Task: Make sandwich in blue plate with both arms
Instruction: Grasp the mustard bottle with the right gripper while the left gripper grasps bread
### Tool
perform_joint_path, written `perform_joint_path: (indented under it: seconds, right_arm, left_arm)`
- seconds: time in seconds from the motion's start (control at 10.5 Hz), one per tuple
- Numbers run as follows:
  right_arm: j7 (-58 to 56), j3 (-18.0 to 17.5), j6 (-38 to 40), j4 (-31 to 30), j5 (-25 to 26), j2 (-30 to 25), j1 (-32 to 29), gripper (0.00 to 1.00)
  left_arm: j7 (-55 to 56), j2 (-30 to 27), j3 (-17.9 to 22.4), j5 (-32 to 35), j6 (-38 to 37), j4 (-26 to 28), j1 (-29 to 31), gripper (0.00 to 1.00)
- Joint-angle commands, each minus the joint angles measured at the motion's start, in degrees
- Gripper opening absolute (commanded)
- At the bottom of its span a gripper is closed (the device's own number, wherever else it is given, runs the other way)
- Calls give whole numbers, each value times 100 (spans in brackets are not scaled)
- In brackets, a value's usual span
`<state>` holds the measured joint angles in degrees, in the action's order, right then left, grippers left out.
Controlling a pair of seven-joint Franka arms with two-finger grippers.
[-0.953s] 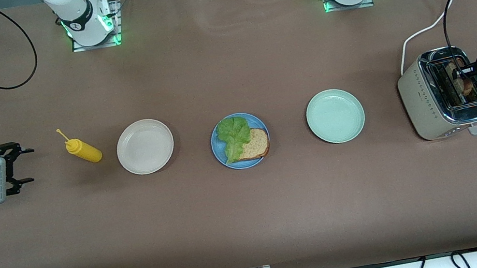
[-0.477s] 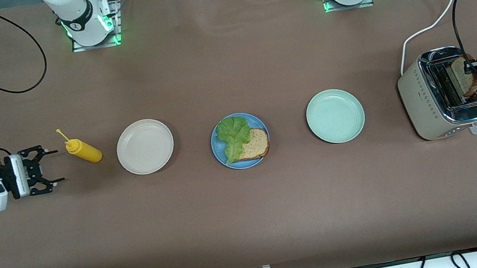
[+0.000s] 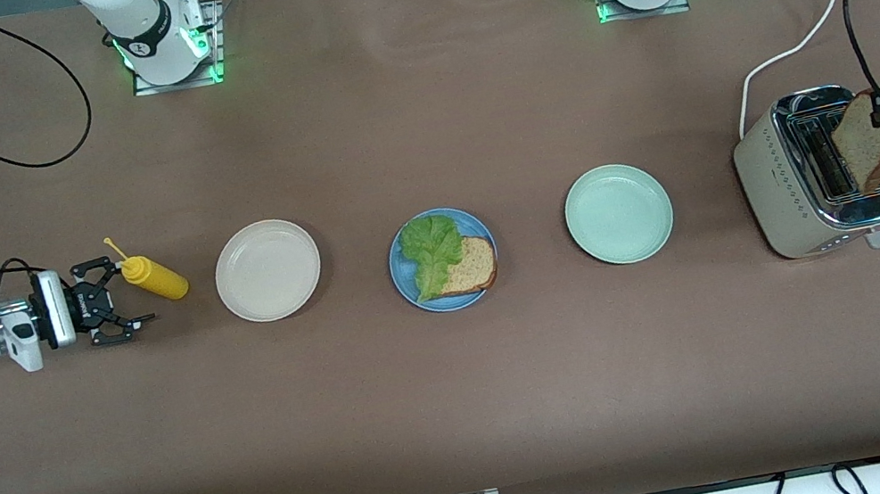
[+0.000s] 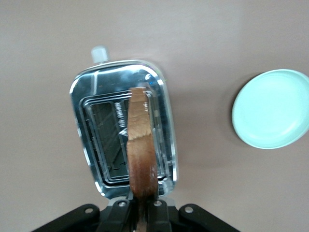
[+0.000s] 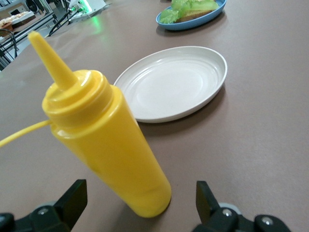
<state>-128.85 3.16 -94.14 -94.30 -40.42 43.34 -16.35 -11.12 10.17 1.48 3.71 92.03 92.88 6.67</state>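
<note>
Front view shows you the left gripper point(image 3: 878, 111) clamped tight on a slice of bread point(image 3: 867, 140), holding it over the toaster point(image 3: 790, 176) at the left arm's end of the table. Your right gripper point(image 3: 113, 300) stands with fingers spread wide, empty, just beside the yellow bottle point(image 3: 154, 277). The blue plate point(image 3: 402, 276) sits between the cream plate point(image 3: 268, 270) and green plate point(image 3: 618, 214), carrying another bread slice point(image 3: 472, 266) and the lettuce leaf point(image 3: 431, 248).

Yellow squeeze bottle point(image 3: 154, 278), cream-white plate point(image 3: 268, 270), pale green plate point(image 3: 618, 214) — toaster point(image 3: 812, 172), white cord point(image 3: 789, 9).
</note>
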Motion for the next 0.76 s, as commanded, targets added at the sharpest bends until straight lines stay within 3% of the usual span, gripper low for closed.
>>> perform_joint_path:
  seconds: [0.0,0.19,0.48,0.57,0.67]
  right_arm:
    - [-595,-70,140,-360,-553,-54,-79,100]
    - [-826,-88,159,-422,-800,-19,-79,94]
    - [-809,-88,150,-510,-818,-10,-70,34]
    - [-748,-88,150,-519,-818,-10,-52,21]
    - [-564,-88,150,-510,-810,-28,-35,17]
  left_arm:
    - [-66,-68,-33,-467,-106,-69,-174,0]
    - [-65,-85,-226,-564,-106,-164,-192,0]
    - [83,230,-236,-1818,129,-245,-401,0]
    - [293,240,-279,-1874,340,-184,-594,0]
    - [634,301,-506,-1987,594,-166,-709,0]
